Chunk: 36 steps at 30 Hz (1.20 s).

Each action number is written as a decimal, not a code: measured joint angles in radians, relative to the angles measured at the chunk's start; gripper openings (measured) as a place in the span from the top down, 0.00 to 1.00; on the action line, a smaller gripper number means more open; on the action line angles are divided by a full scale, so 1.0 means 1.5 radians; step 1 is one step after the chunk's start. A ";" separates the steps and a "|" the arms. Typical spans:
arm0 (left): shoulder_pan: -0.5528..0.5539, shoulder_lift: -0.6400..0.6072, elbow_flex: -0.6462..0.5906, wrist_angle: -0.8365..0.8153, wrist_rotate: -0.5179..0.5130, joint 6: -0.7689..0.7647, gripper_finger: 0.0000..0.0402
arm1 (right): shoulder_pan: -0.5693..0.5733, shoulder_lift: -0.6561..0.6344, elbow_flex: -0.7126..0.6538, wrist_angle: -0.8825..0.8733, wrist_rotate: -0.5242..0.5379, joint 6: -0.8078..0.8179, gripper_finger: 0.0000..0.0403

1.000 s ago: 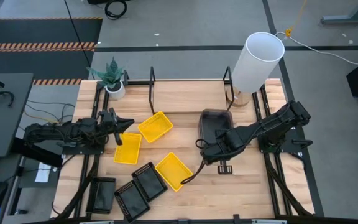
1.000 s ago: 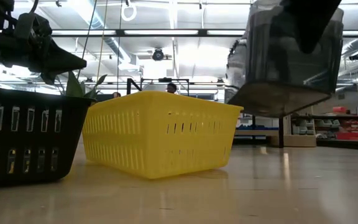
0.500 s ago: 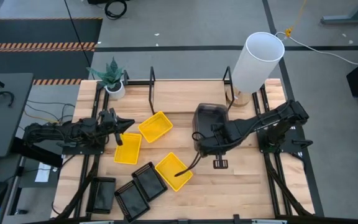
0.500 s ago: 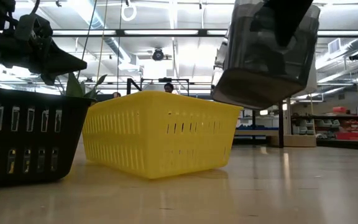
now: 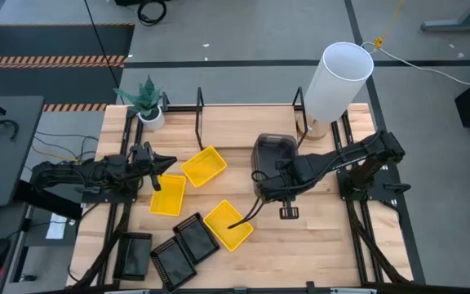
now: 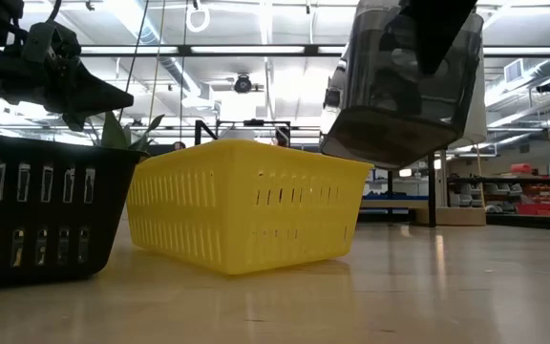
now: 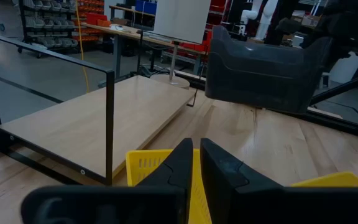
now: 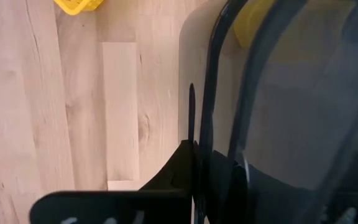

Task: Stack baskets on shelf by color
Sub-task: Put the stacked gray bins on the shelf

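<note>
Here the right tool (image 5: pixel 269 181) grips the smoky grey basket (image 5: pixel 272 159) aloft by its rim.

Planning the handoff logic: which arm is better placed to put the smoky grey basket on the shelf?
The right. The right gripper is shut on the grey basket, holding it in the air beside the shelf. The left gripper sits shut over the yellow baskets, farther off.

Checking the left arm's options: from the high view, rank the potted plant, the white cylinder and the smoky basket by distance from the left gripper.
From the left gripper:
1. Potted plant, at the far-left corner.
2. Smoky basket, mid-table, held by the right gripper.
3. White cylinder, far right.
</note>
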 joint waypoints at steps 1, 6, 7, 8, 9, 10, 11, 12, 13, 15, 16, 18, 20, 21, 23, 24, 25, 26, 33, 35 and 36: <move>0.000 0.000 0.000 0.000 0.000 0.000 0.91 | -0.002 0.000 0.000 0.000 0.000 -0.002 0.96; 0.000 0.000 0.000 0.000 0.000 0.000 0.92 | -0.014 0.000 0.000 0.002 0.001 -0.017 0.96; 0.000 0.000 0.000 0.000 0.000 0.000 0.92 | -0.018 0.000 0.000 0.002 0.000 -0.017 0.96; 0.000 0.000 0.000 0.000 0.000 0.000 0.93 | -0.021 0.000 0.000 0.002 0.000 -0.017 0.96; 0.000 0.000 0.000 0.000 0.000 0.000 0.92 | -0.025 0.000 0.000 0.002 0.000 -0.019 0.96; 0.000 0.000 0.000 0.000 0.000 0.000 0.92 | -0.028 0.000 0.000 0.002 0.000 -0.022 0.96; 0.000 0.000 0.000 0.000 0.000 0.000 0.92 | -0.030 0.000 0.000 0.002 0.001 -0.028 0.96; 0.000 0.000 0.000 0.000 0.000 0.000 0.92 | -0.033 0.000 0.000 0.002 0.001 -0.033 0.96; 0.000 0.000 0.000 0.000 0.000 -0.001 0.91 | -0.036 0.000 0.000 0.003 0.001 -0.035 0.96; 0.000 0.000 0.000 0.000 0.000 -0.001 0.91 | -0.043 0.000 0.000 0.003 0.006 -0.038 0.96; 0.000 0.000 0.000 0.001 0.000 -0.001 0.90 | -0.047 0.000 0.000 0.003 0.010 -0.039 0.96; 0.000 0.000 0.000 0.001 0.000 0.000 0.90 | -0.058 0.000 0.000 0.003 0.013 -0.040 0.96; 0.000 0.000 0.000 0.001 0.000 -0.001 0.91 | -0.070 0.000 0.000 0.003 0.017 -0.040 0.96; 0.000 0.000 0.000 0.001 0.000 -0.001 0.91 | -0.076 0.000 0.000 0.003 0.022 -0.040 0.96; 0.000 0.000 0.000 0.001 0.000 0.000 0.92 | -0.087 0.000 0.000 0.002 0.029 -0.044 0.96; 0.000 0.000 0.000 0.001 0.000 0.000 0.92 | -0.093 0.000 0.000 0.001 0.032 -0.049 0.96; 0.000 0.000 0.000 0.001 0.000 -0.001 0.92 | -0.099 0.000 0.000 0.000 0.037 -0.055 0.96; 0.000 0.000 0.000 0.001 0.000 -0.001 0.92 | -0.106 0.000 0.000 -0.002 0.042 -0.062 0.96; 0.000 0.000 0.000 0.001 0.000 0.000 0.91 | -0.168 -0.001 -0.002 -0.002 0.064 -0.114 0.96; 0.000 0.000 0.000 0.001 0.000 0.000 0.91 | -0.187 -0.002 -0.016 0.007 0.067 -0.140 0.96; 0.000 0.000 0.000 0.001 0.000 -0.001 0.90 | -0.197 -0.002 -0.025 0.009 0.066 -0.153 0.96</move>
